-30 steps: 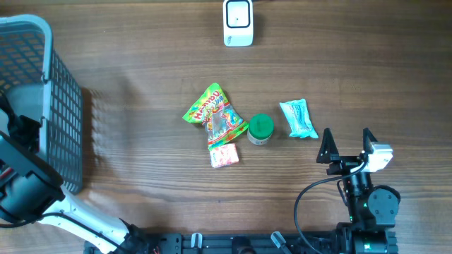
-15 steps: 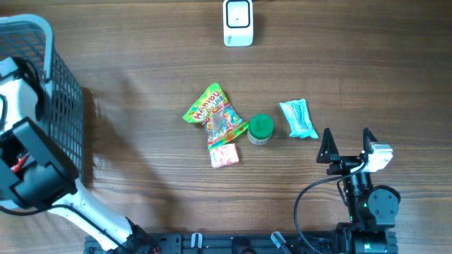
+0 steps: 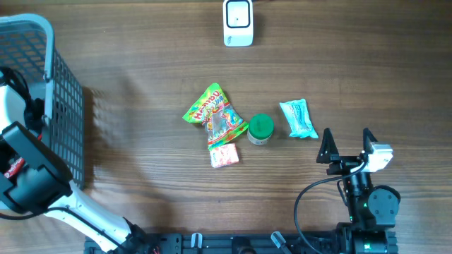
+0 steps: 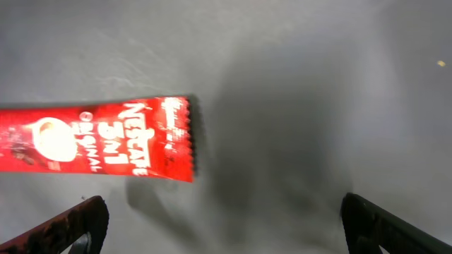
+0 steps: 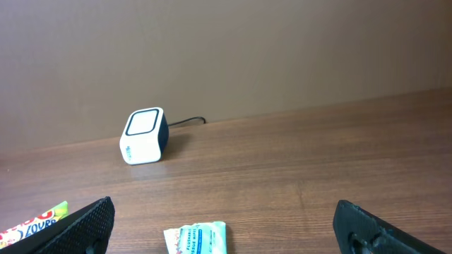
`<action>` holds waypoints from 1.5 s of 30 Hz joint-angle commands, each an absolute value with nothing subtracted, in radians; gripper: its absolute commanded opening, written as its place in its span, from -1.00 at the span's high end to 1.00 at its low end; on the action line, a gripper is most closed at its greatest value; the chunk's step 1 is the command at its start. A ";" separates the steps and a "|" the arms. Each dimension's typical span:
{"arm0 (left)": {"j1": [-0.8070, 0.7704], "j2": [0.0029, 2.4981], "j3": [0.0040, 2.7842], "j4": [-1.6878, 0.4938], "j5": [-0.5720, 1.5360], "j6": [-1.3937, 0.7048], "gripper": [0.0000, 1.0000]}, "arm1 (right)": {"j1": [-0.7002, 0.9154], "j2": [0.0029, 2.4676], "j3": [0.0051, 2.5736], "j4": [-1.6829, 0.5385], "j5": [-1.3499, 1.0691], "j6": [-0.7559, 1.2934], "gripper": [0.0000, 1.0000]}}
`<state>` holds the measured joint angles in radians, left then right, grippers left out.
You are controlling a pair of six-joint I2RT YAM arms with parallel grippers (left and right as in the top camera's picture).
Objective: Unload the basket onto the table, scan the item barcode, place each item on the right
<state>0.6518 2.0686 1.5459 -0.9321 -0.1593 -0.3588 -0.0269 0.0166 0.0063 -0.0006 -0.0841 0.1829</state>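
A red Nescafe 3-in-1 sachet (image 4: 99, 141) lies flat on a grey surface, which looks like the basket floor. My left gripper (image 4: 227, 224) hangs open above it, and its dark fingertips (image 4: 74, 224) touch nothing. In the overhead view the left arm (image 3: 25, 169) reaches over the basket (image 3: 63, 106). The white scanner (image 3: 238, 22) stands at the table's far edge and also shows as the scanner (image 5: 145, 135) in the right wrist view. My right gripper (image 3: 347, 144) rests open near the front right, just short of the teal wipes pack (image 3: 298, 118).
A green and red gummy bag (image 3: 214, 116), a small pink packet (image 3: 224, 155) and a green-lidded jar (image 3: 260, 129) lie mid-table. The right wrist view shows the wipes pack (image 5: 196, 238) low between its fingers. The grey mesh basket fills the left edge.
The left arm has shifted up over the basket and then settled slightly. The right arm and the items on the table have not moved.
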 commanded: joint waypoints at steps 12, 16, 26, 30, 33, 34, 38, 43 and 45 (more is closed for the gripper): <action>0.761 2.013 1.571 -0.943 -0.237 -0.375 -1.00 | -0.019 0.014 0.005 0.002 -0.073 0.193 -0.99; 0.777 2.013 1.571 -0.927 -0.236 -0.375 -1.00 | -0.019 0.014 0.005 0.002 -0.073 0.193 -0.99; 0.777 2.075 1.569 -0.916 -0.237 -0.375 -1.00 | -0.019 0.014 0.005 0.002 -0.073 0.193 -0.99; 0.778 2.107 1.567 -0.941 -0.237 -0.375 -1.00 | -0.019 0.014 0.005 0.002 -0.073 0.193 -0.99; 0.783 2.135 1.535 -0.917 -0.237 -0.375 -1.00 | -0.019 0.014 0.005 0.002 -0.073 0.193 -1.00; 0.787 2.140 1.515 -0.894 -0.237 -0.375 -1.00 | -0.019 0.014 0.005 0.002 -0.073 0.193 -0.99; 0.803 2.140 1.485 -0.851 -0.237 -0.374 -1.00 | -0.019 0.014 0.005 0.002 -0.073 0.193 -0.99; 0.807 2.141 1.458 -0.851 -0.236 -0.375 -1.00 | -0.019 0.014 0.005 0.002 -0.073 0.193 -0.99; 0.808 2.141 1.438 -0.849 -0.237 -0.373 -0.50 | -0.019 0.014 0.005 0.002 -0.073 0.193 -1.00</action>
<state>0.7876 2.0735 1.5211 -0.8299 -0.2031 -0.3691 -0.0269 0.0166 0.0063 -0.0006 -0.0841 0.1829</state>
